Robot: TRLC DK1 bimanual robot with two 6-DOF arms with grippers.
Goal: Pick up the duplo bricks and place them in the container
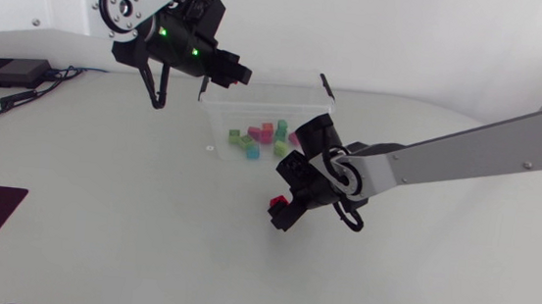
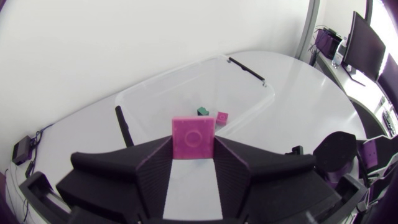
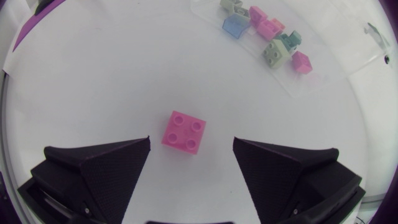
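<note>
right gripper [image 3: 192, 148] is held spread | pink brick [image 3: 185, 132] is seen on the table [image 3: 93, 87] straight below, between its fingers [image 3: 106, 163], square, edges turned slightly off them | magenta brick [image 2: 194, 137] is pinched by left gripper [image 2: 194, 155], container [image 2: 168, 76] ahead and beneath | right arm judged nearer

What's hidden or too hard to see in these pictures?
- Head view: left gripper hides the held brick it clamps.
- Head view: right gripper covers most of the loose brick; only a corner shows.
- Left wrist view: held brick blocks part of the container, so its contents can't be counted.
- Right wrist view: container cut off by the picture's edge.
</note>
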